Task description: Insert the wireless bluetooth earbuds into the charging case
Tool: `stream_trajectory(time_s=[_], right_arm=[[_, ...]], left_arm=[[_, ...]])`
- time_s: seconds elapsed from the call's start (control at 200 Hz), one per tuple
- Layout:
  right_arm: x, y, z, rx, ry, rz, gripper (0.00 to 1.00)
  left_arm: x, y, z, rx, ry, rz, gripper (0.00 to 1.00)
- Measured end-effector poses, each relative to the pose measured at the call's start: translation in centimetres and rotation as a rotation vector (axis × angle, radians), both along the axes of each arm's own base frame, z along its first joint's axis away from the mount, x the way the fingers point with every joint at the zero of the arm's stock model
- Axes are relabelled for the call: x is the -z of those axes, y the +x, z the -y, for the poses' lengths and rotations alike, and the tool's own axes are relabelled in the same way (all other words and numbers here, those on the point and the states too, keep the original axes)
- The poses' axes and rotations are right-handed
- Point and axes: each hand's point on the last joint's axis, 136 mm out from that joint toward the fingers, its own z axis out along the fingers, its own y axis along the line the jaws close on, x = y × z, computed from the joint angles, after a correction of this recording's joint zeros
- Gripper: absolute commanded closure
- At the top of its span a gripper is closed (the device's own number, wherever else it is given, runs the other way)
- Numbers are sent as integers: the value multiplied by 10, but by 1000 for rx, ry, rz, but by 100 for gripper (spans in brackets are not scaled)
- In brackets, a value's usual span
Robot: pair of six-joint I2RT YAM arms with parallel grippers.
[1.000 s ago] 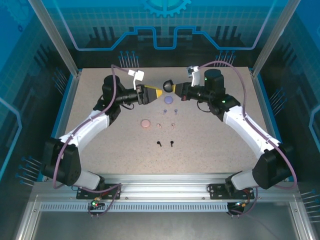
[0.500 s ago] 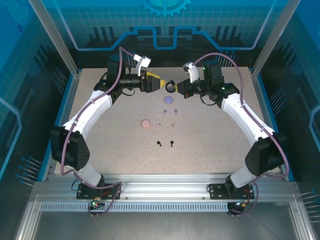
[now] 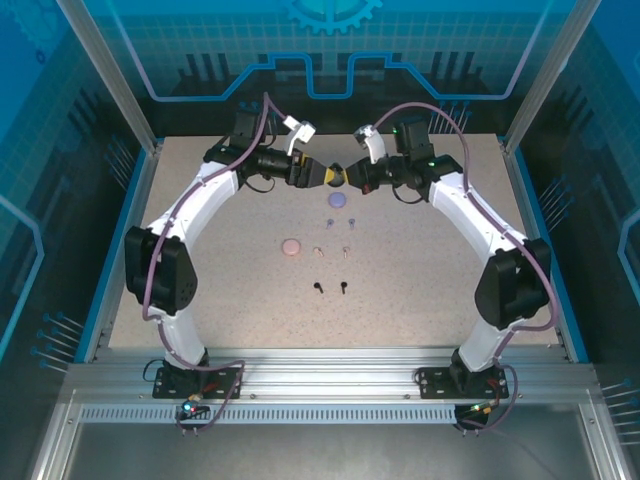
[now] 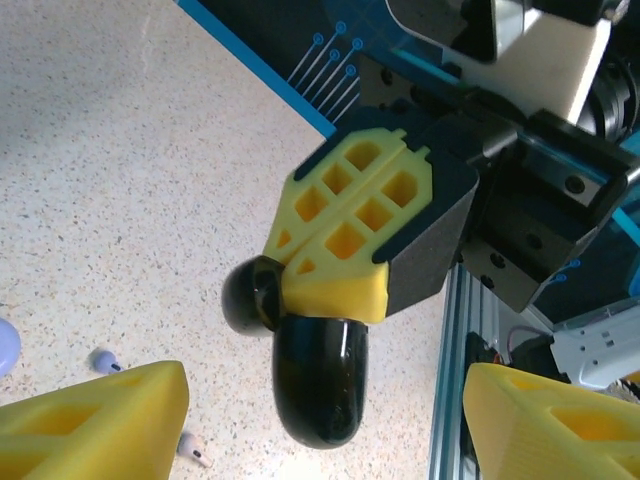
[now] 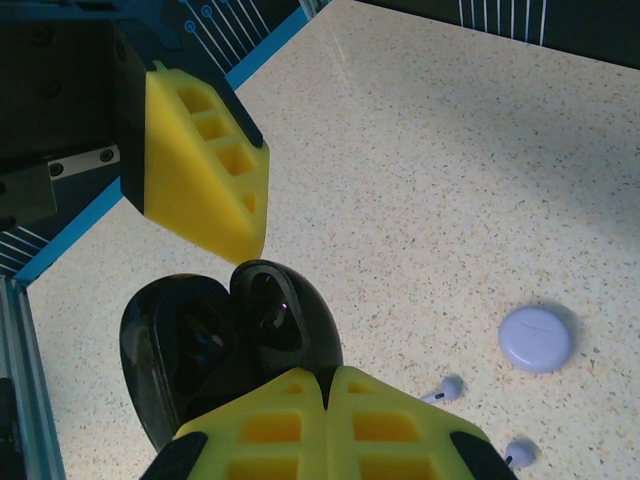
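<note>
In the top view both arms reach to the upper centre of the frame. The left arm [image 3: 200,205] rises from the lower left, bends at the elbow and turns inward. The right arm [image 3: 470,215] does the same from the lower right. The two wrists lie nearly level and face each other above the speckled beige counter [image 3: 420,290].

The right fingers [image 4: 340,240] are pressed together on a glossy black clamshell charging case [image 4: 315,385], which is open into two rounded halves that project past the tips. The left fingers [image 4: 110,425] stand wide apart, one at each lower corner of the left wrist view, with the black case between them. In the right wrist view one left finger is just beside the case; I cannot tell whether it touches.

The tiny stemmed earbuds lie on the counter in the middle of the top view, in three rows: the purple pair [image 3: 329,222], below it the pale pink pair [image 3: 318,250], and lowest the black pair [image 3: 318,288]. A round purple case [image 3: 338,200] lies just above the purple pair. A round pink case [image 3: 290,246] lies left of the pink pair.
</note>
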Motion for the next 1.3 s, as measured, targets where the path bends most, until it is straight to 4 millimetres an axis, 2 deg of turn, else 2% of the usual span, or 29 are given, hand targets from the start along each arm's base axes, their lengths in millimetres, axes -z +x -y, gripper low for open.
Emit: stream_trajectory(time_s=[0.17,0.465,0.91,1.301], right_arm=[[1,3,-4,-17,4,-6,100],[-4,2,-7,-37,18,-4,100],[-1,2,-8,-45,22,-14,100],[0,4,-10,-51,26,-19,100]], left_arm=[[1,-5,2,36,-4,-15,36],[13,-7,3,63,-4,-56,42],[13,-9,4,69,-8,-60,50],[16,-6,5,76,-14,-71,67]])
